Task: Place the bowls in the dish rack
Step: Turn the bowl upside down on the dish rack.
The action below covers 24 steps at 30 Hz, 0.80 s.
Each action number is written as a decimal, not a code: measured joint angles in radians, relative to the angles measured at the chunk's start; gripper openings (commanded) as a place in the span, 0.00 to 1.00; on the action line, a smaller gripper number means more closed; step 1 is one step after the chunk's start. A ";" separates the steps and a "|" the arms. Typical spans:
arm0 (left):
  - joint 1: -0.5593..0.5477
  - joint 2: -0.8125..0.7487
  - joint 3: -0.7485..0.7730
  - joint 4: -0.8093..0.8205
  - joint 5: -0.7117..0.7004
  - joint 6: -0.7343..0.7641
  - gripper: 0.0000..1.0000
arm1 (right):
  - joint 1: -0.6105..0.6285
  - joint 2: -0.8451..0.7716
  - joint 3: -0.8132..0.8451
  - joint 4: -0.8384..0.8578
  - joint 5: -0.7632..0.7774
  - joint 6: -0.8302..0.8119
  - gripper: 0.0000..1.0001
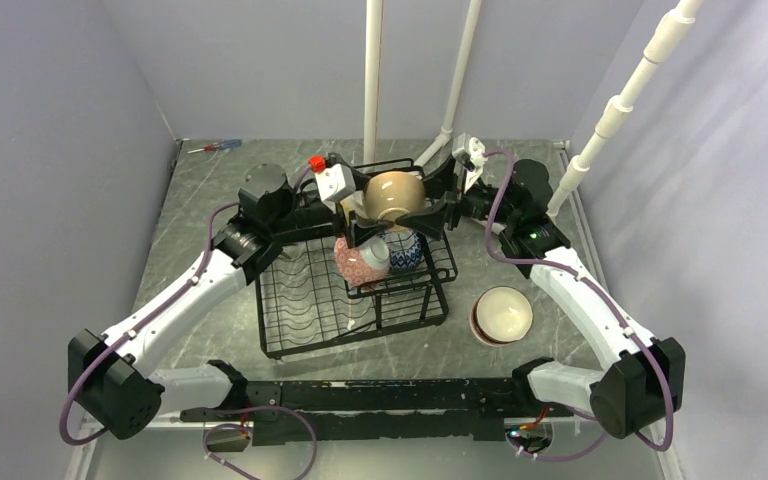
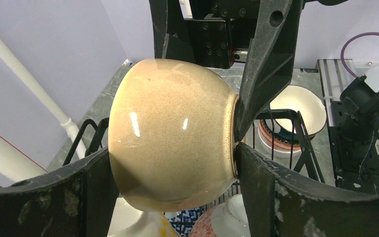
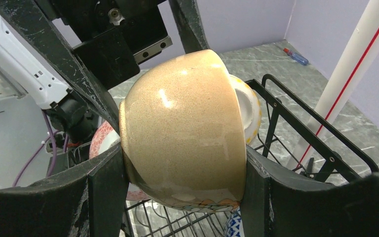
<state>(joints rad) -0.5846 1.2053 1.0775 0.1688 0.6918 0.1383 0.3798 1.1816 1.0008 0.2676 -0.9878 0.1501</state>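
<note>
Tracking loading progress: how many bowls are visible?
5: a tan bowl between the left hand and right hand above the dish rack; a pink bowl, blue-white bowl and yellow-dotted bowl in it; a striped bowl on the table. Others may be hidden.

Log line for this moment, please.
tan bowl: held on its side above dish rack | right gripper: shut on it | left gripper: flanking it, grip unclear | striped bowl: on table, right of rack

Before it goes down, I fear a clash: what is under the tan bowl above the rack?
Under the tan bowl, in the dish rack, lie a pink-red patterned bowl, a blue-white bowl and a yellow-dotted bowl. The tan bowl hides part of each.
</note>
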 measured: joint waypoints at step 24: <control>-0.001 0.043 0.054 -0.016 0.020 -0.118 0.03 | -0.011 -0.008 -0.006 0.011 0.002 -0.030 0.64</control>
<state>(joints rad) -0.5858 1.2480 1.1316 0.1532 0.7120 0.0200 0.3687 1.1740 0.9943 0.2787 -0.9855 0.1200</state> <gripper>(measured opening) 0.742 0.704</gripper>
